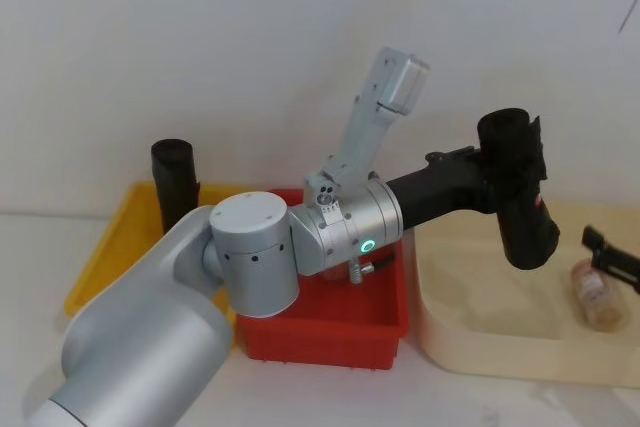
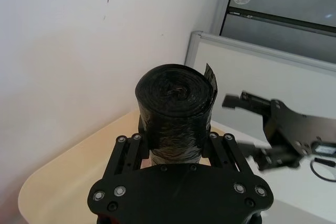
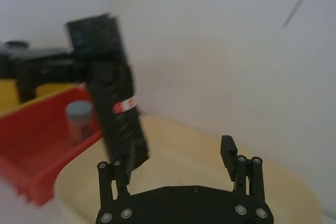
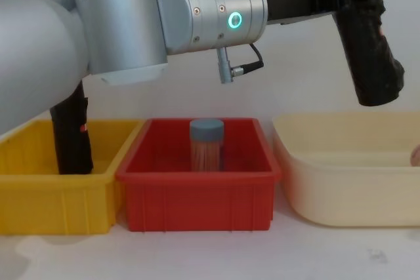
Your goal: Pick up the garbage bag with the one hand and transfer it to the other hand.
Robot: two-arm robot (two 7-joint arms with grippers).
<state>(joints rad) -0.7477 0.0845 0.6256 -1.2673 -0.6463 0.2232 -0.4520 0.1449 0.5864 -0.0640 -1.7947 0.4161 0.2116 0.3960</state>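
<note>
Handover pending. Nearest the robot, the left arm's silver wrist (image 4: 233,20), green ring lit, reaches fwd above the red bin (image 4: 197,181), where a grey-capped jar (image 4: 207,142) stands. Beyond it the left gripper (image 1: 512,175) is clamped on the garbage bag (image 1: 520,197). Its fingers pinch the black roll's upper part from both sides, so the roll hangs tilted w/ its lower end free. The bag is in the air over the beige tub (image 4: 341,195), touching nothing but the gripper. It is held high and clear of the bins, prob. to leave the lower length bare for a second grip. The right gripper (image 3: 176,157) hovers near the bag at the tub's right side, fingers spread wide w/ nothing btwn them, pointed toward the roll. The next move likely needs it to close on the free part before the left lets go, else the bag drops into the tub. Farther back, a second black roll (image 4: 72,139) stands upright in the yellow bin (image 4: 59,208), close to the white wall.
</note>
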